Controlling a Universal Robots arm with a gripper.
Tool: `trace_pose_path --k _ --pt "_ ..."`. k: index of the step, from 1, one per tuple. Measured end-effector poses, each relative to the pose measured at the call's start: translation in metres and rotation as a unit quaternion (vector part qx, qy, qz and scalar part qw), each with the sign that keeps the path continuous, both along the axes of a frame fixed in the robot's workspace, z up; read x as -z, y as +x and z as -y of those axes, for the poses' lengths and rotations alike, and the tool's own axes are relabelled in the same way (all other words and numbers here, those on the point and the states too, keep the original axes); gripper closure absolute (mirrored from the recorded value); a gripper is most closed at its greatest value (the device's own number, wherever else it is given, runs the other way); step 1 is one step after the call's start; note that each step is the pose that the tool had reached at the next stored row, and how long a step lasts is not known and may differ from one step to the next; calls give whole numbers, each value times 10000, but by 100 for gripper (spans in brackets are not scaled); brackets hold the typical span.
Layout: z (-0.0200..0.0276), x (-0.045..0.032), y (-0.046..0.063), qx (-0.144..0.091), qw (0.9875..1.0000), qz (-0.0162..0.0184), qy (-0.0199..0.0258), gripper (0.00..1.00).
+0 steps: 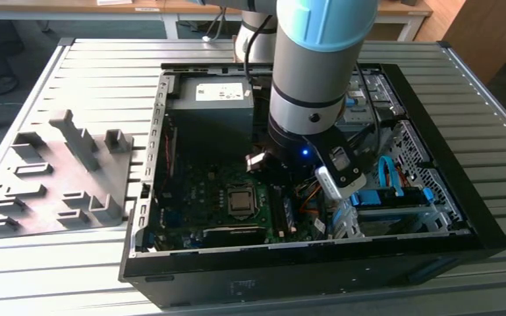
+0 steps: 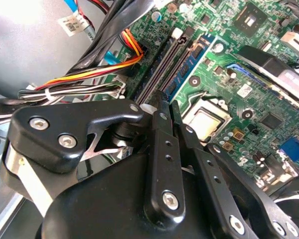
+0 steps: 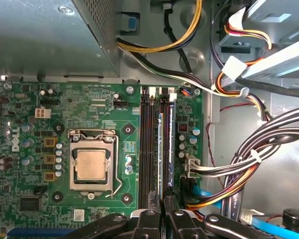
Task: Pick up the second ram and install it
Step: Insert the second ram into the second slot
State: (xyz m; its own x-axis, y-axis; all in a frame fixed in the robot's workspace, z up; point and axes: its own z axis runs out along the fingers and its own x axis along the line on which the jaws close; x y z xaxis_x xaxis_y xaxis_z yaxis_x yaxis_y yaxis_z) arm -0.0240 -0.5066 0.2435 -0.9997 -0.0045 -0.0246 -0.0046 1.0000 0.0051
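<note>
The second ram (image 3: 161, 149) stands on edge in a slot of the green motherboard (image 3: 35, 109), beside another stick with labels (image 3: 171, 144). In the second wrist view the same ram (image 2: 172, 62) runs straight out from my fingertips. My gripper (image 2: 168, 102) is shut, its black fingers (image 2: 162, 149) pressed together directly over one end of the ram. Both fingers also show in the first wrist view, where the gripper (image 3: 163, 206) sits at the slot's end. I cannot tell whether the tips touch the stick. In the exterior view the arm (image 1: 315, 99) reaches down into the open computer case (image 1: 323, 263).
The processor socket (image 3: 92, 164) lies beside the slots. Bundles of black, yellow and orange cables (image 3: 249, 164) run close on the other side. A grey plastic tray (image 1: 51, 191) with uprights sits on the slatted table at the exterior view's left. The power supply (image 1: 209, 99) fills the case's far left corner.
</note>
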Motion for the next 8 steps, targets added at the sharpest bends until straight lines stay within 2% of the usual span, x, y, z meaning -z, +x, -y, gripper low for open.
trace_pose_path --k 8 --pt "-2 28 0 0 10000 0 -4 86"
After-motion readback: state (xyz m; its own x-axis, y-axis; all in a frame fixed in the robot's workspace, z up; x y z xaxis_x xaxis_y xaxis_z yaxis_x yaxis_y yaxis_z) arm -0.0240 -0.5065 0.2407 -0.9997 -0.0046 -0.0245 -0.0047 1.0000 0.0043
